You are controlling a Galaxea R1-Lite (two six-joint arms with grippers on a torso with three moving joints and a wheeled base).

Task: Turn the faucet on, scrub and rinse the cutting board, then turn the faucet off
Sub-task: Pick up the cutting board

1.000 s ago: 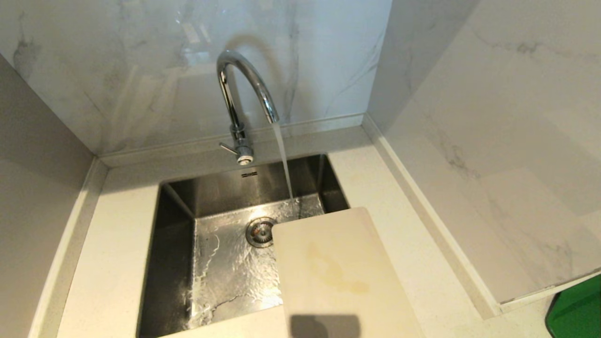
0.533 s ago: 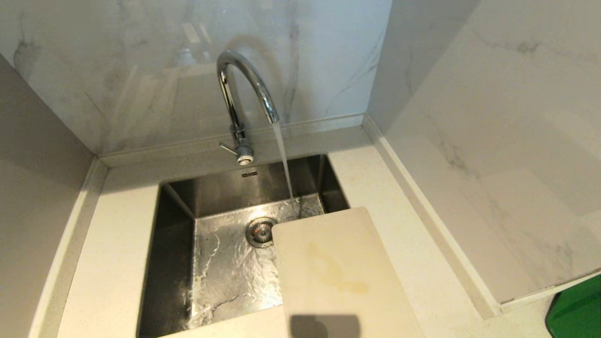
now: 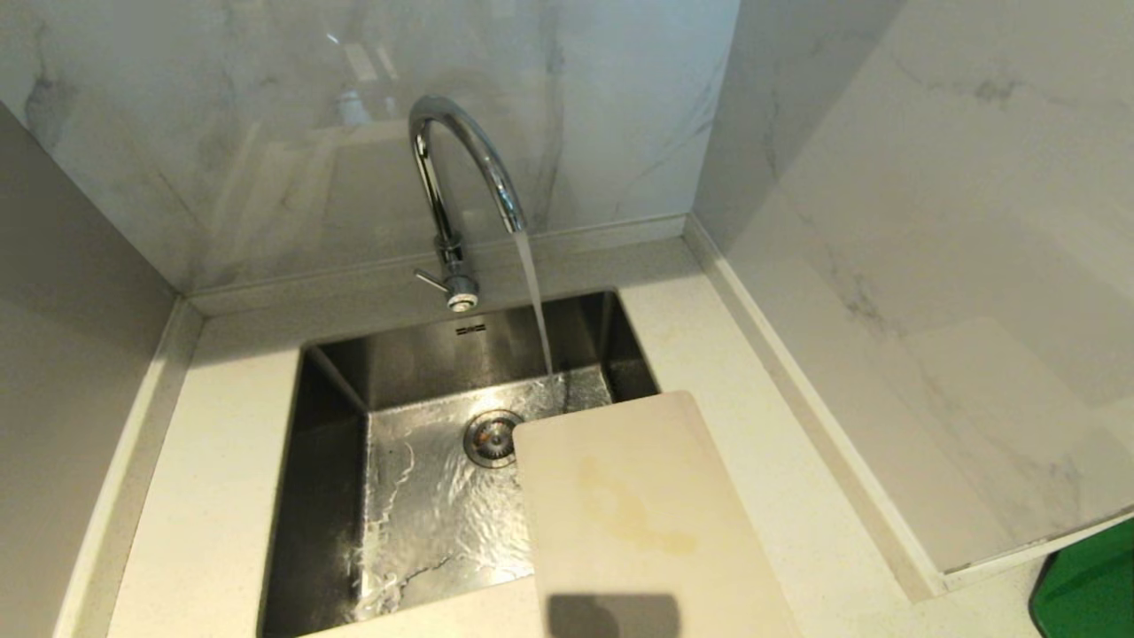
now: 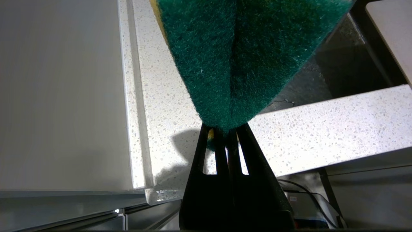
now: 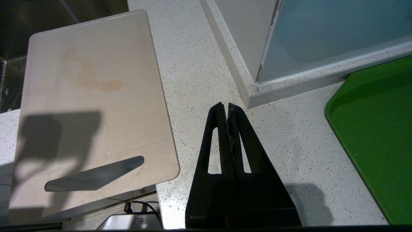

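Observation:
The chrome faucet (image 3: 456, 177) stands behind the steel sink (image 3: 337, 496) and water runs from its spout onto the sink floor. The cream cutting board (image 3: 633, 514) (image 5: 93, 106), with a yellowish stain, lies across the sink's right rim and the counter, its slotted end over the counter's front edge. My left gripper (image 4: 224, 129) is shut on a green scouring sponge (image 4: 244, 54), held over the counter left of the sink. My right gripper (image 5: 225, 105) is shut and empty above the counter right of the board. Neither arm shows in the head view.
A bright green tray (image 5: 376, 129) (image 3: 1085, 585) lies on the counter at the far right. Marble walls close in the back and the right side (image 3: 930, 266). A raised ledge (image 4: 136, 96) borders the counter on the left. The drain (image 3: 490, 437) sits mid-sink.

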